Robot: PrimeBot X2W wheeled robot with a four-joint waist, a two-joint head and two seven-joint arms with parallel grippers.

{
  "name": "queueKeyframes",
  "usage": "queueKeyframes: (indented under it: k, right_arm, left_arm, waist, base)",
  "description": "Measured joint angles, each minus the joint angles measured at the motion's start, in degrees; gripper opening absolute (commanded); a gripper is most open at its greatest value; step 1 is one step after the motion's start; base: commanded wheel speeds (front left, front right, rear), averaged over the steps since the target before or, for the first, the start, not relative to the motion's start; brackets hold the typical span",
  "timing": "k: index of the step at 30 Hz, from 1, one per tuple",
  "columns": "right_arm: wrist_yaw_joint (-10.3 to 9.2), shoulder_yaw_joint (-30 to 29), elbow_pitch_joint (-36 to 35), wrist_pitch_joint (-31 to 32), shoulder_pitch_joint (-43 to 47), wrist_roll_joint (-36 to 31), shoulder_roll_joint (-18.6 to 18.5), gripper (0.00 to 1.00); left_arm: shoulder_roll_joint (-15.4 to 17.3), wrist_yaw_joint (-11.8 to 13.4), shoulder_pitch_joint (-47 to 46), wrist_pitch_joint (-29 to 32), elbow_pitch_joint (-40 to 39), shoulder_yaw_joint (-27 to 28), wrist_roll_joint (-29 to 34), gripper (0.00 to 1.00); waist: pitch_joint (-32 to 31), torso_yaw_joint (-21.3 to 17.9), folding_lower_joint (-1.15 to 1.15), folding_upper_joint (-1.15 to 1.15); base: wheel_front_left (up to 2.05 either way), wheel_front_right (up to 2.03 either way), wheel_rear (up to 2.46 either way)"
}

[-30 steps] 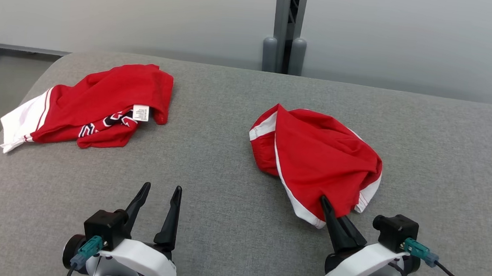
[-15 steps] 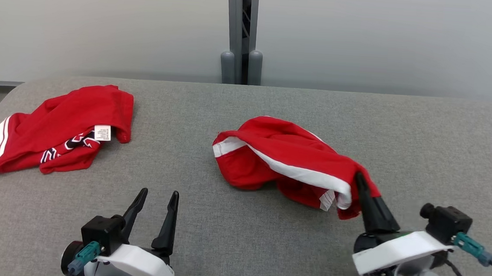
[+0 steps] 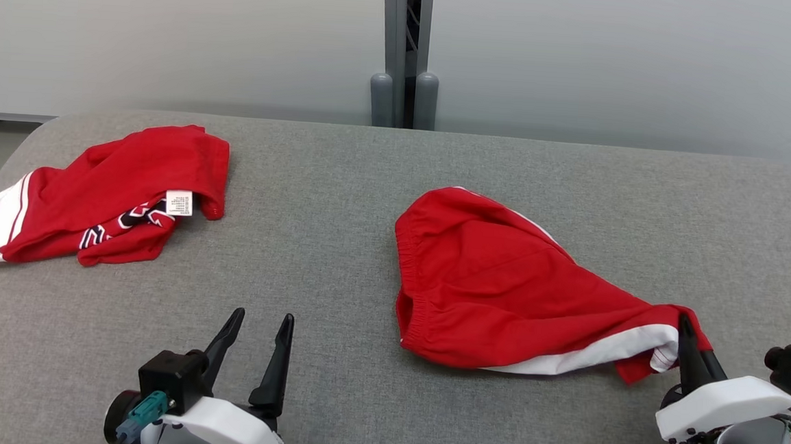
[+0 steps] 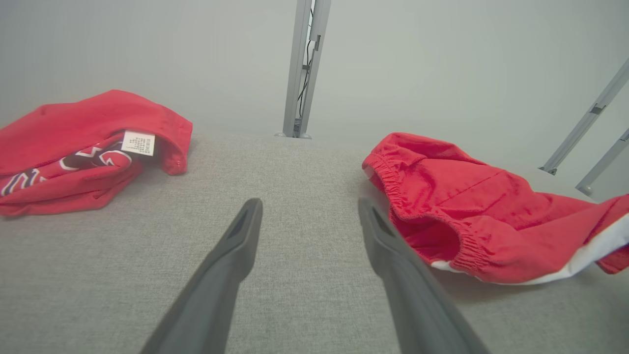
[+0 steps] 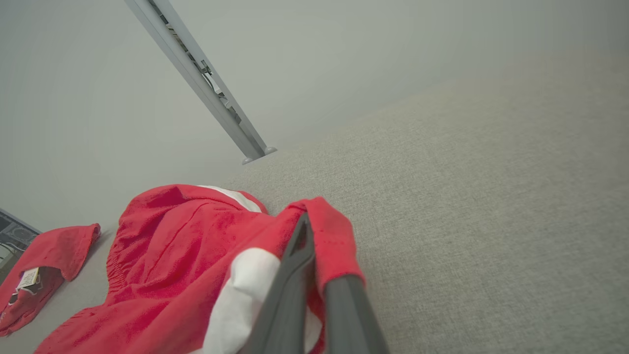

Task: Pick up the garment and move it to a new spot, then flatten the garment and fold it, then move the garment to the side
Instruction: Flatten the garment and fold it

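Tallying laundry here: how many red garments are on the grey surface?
2. The labelled garment lies crumpled at the far left, untouched; the held garment stretches right of centre, its corner pinched in the right gripper. None looks hidden.

the red garment (image 3: 501, 283) is soft matt cloth. the grey table top (image 3: 344, 171) is rough woven cloth. my left fingers (image 4: 231, 265) look like smooth dark plastic.

Left gripper (image 3: 263, 314) and right gripper (image 3: 687, 322) share dark tapered fingers (image 3: 276, 359), white shells (image 3: 225, 424) — black camera blocks (image 3: 170, 376), teal plugs (image 3: 143, 412).
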Motion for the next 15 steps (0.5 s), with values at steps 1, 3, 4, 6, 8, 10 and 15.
queueKeyframes:
  k: [1,3,4,6,8,10,15]
  right_arm:
    - [0.01,-0.85,1.52,0.22,-0.55,-0.20,0.01,0.00]
    - [0.01,-2.00,4.89,0.59,-1.72,-1.63,0.01,0.00]
    - [0.01,-2.61,6.47,0.59,-2.21,-2.97,0.01,0.00]
    - [0.01,-3.34,9.49,0.55,-3.28,-4.94,-0.10,0.00]
    - [0.01,-3.96,12.04,0.04,-4.35,-6.19,-0.10,0.00]
    - [0.01,-4.09,14.00,-0.63,-5.32,-7.16,-0.18,0.26]
    - [0.01,-1.21,16.33,-1.52,-6.50,-7.33,-0.43,1.00]
  left_arm:
    - [-0.03,-0.02,-0.03,0.00,0.08,-0.05,0.01,1.00]
    - [-0.09,-0.21,-0.12,0.00,0.25,-0.14,0.09,1.00]
    - [-0.13,-0.27,-0.19,0.00,0.27,-0.18,0.11,1.00]
    - [-0.19,-0.45,-0.29,0.00,0.41,-0.30,0.19,1.00]
    - [-0.20,-0.49,-0.29,0.00,0.57,-0.48,0.42,1.00]
    - [-0.24,-0.52,-0.29,0.00,0.74,-0.71,0.45,1.00]
    - [-0.41,-0.76,-0.28,0.00,1.13,-1.33,0.51,1.00]
  waist:
    - [0.09,0.17,0.00,0.00]
    - [0.26,0.52,0.00,0.00]
    - [0.36,0.69,0.00,0.00]
    - [0.56,1.08,0.00,0.00]
    - [0.70,1.40,0.00,0.00]
    - [0.80,1.60,0.00,0.00]
    - [0.87,1.17,0.00,0.00]
  base:
    - [0.00,0.00,0.00]
    - [0.00,0.00,0.00]
    - [0.00,0.00,0.00]
    - [0.00,0.00,0.00]
    - [0.00,0.00,0.00]
    - [0.00,0.00,0.00]
    - [0.00,0.00,0.00]
